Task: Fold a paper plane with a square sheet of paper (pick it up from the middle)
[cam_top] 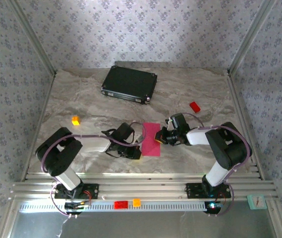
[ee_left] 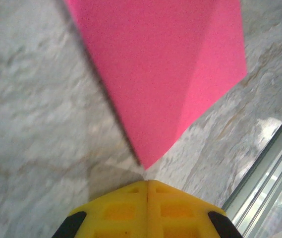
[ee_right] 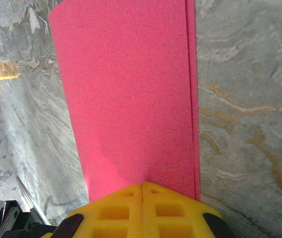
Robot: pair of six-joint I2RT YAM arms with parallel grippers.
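Lying mid-table: the square sheet of paper (cam_top: 151, 139), doubled into a long magenta strip, flat on the marbled table (cam_top: 81, 99) between the two arms. Showing a second layer along one long edge in the right wrist view. Thin, light and limp by the look of it: likely to slide on the smooth stone, buckle under a push and crease wherever pinched. Best taken lightly, at the middle of a long edge.

Closed jaws on the left gripper (ee_left: 146, 182), tip just short of the strip's pointed corner and apart from it. Closed jaws on the right gripper (ee_right: 143, 184) too, tips at the sheet's near edge; impossible to tell whether pinching it or only pressing down.

Farther out, well apart from the paper: a black case (cam_top: 129, 83) at the back, a small red block (cam_top: 195, 106) to the right, a tiny orange cube (cam_top: 75, 120) to the left.
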